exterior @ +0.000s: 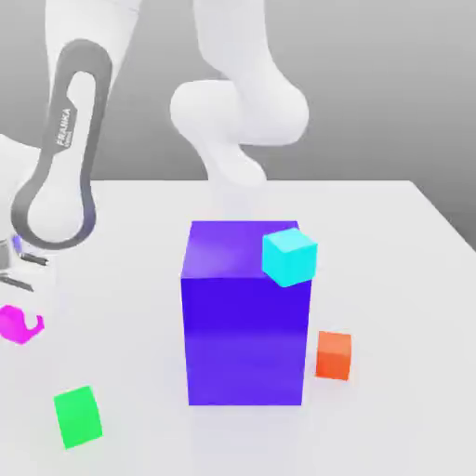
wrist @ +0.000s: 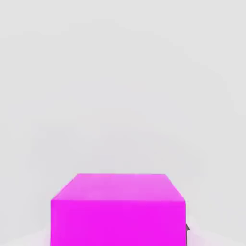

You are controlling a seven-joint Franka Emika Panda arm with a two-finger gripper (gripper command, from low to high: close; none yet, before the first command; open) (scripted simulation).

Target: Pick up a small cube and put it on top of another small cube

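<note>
The small magenta-pink cube (exterior: pixel 13 322) is at the far edge of the exterior view's left, low over the white table (exterior: pixel 390 279). My gripper (exterior: pixel 19 311) comes down on it from above, partly hiding it. In the hand view the cube (wrist: pixel 118 211) looms very near, and one dark fingertip (wrist: pixel 187 234) lies flush against its side, so the gripper looks shut on it. I cannot tell whether the cube rests on the table or hangs just above it.
A big blue-purple block (exterior: pixel 244 316) stands mid-table. A cyan cube (exterior: pixel 289 256) shows at its upper corner on the exterior view's right. An orange cube (exterior: pixel 334 354) sits beside the block, and a green cube (exterior: pixel 77 416) lies near the front.
</note>
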